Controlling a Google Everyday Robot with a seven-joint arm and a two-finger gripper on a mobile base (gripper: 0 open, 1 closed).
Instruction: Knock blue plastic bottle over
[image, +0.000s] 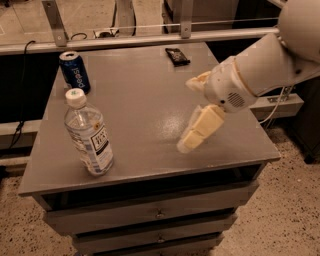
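The blue plastic bottle (90, 134) is a clear water bottle with a white cap and a white label with dark print. It stands upright near the front left corner of the grey cabinet top (145, 95). My gripper (186, 116) hangs over the middle right of the top, well to the right of the bottle and not touching it. It is open and empty, with its cream fingers (201, 129) pointing left and down toward the surface.
A blue Pepsi can (75, 71) stands at the back left, behind the bottle. A small black object (177, 56) lies at the back centre. A metal rail (150, 37) runs behind the cabinet. Drawers (155, 212) are below the top.
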